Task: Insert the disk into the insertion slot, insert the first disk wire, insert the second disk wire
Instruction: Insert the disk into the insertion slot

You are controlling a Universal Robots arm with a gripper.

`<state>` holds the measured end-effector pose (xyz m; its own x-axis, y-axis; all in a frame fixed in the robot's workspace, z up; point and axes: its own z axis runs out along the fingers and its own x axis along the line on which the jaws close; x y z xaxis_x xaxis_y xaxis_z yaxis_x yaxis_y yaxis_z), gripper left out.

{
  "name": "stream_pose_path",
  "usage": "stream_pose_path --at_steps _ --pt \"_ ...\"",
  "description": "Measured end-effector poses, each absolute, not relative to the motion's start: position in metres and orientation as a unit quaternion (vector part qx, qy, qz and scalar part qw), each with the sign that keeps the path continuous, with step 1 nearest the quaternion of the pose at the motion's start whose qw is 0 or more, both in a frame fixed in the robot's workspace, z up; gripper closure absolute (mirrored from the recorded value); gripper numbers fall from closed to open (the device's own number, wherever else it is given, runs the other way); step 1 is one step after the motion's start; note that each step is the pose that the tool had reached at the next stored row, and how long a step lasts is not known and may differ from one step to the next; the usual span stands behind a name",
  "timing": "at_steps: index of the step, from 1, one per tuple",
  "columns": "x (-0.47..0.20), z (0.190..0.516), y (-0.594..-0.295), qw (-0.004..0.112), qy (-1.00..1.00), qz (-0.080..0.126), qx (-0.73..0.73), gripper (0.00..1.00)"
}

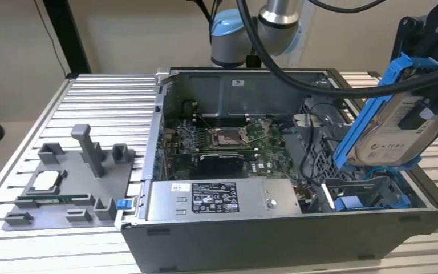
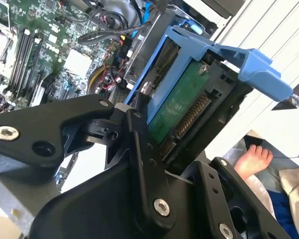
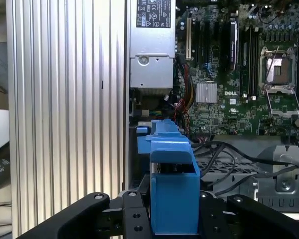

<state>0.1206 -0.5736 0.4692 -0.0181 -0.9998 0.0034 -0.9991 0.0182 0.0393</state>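
My gripper (image 1: 423,91) is shut on the disk (image 1: 390,134), a silver-grey drive with a white label in a bright blue frame (image 1: 367,108). In the exterior view the disk hangs tilted above the open computer case's right end. Just below it lies the insertion slot (image 1: 362,200), a bay with blue rails. In the second wrist view the disk's green board (image 2: 182,107) and blue frame (image 2: 224,52) sit between my black fingers (image 2: 139,144). The first wrist view looks along the blue frame (image 3: 173,184), clamped in my gripper (image 3: 174,221). Black cables (image 3: 224,149) lie loose beside the bay; I cannot tell which are the disk wires.
The case holds a motherboard (image 1: 227,140), a silver labelled power-supply box (image 1: 219,200) and a perforated grey cage (image 1: 318,157). A grey fixture with small parts (image 1: 67,182) stands on the slatted aluminium table (image 1: 105,103) at the exterior view's left. A person's bare foot (image 2: 251,159) rests beyond the table.
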Motion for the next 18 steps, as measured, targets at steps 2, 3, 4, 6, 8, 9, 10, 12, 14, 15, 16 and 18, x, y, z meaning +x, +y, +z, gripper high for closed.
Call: stream_pose_path --at_steps 2,3,4,6,8,9,10,12,14,15,16,18 --pt "0.121 0.468 -0.574 0.015 -0.713 -0.013 0.701 1.00" --pt "0.121 0.468 -0.574 0.015 -0.713 -0.013 0.701 1.00" --pt "0.121 0.467 -0.574 0.015 -0.713 -0.013 0.701 1.00" --pt "0.121 0.466 -0.574 0.015 -0.713 -0.013 0.701 1.00" --pt "0.121 0.464 -0.574 0.015 -0.713 -0.013 0.701 1.00" --pt "0.121 0.463 -0.574 0.015 -0.713 -0.013 0.701 1.00" --pt "0.121 0.462 -0.574 0.015 -0.713 -0.013 0.700 1.00" --pt "0.121 0.461 -0.574 0.015 -0.713 -0.013 0.700 1.00" --pt "0.121 0.459 -0.574 0.015 -0.713 -0.013 0.701 1.00" --pt "0.121 0.458 -0.574 0.015 -0.713 -0.013 0.701 1.00" --pt "0.121 0.457 -0.574 0.015 -0.713 -0.013 0.700 1.00" --pt "0.121 0.456 -0.574 0.015 -0.713 -0.013 0.701 1.00"
